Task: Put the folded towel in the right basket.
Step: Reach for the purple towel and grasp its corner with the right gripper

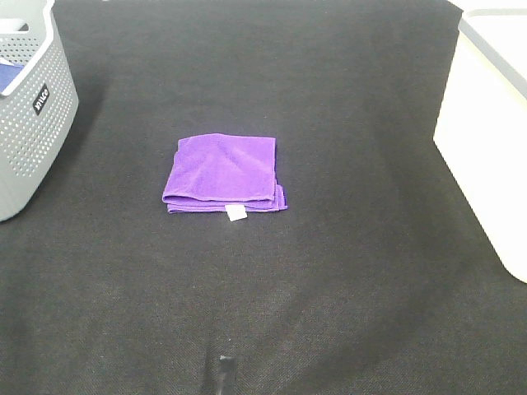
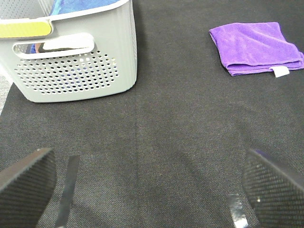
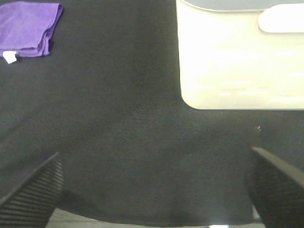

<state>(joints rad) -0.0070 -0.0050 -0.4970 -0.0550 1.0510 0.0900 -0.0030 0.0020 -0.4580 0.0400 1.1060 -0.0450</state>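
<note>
A folded purple towel with a small white tag lies flat in the middle of the black mat. It also shows in the left wrist view and in the right wrist view. The right basket is cream white and stands at the right edge; the right wrist view shows its wall. My left gripper is open and empty, high over the mat near the grey basket. My right gripper is open and empty near the cream basket. Neither gripper shows in the exterior high view.
A grey perforated basket stands at the left edge and holds something blue. A black mat covers the table. A small dark object sits at the front edge.
</note>
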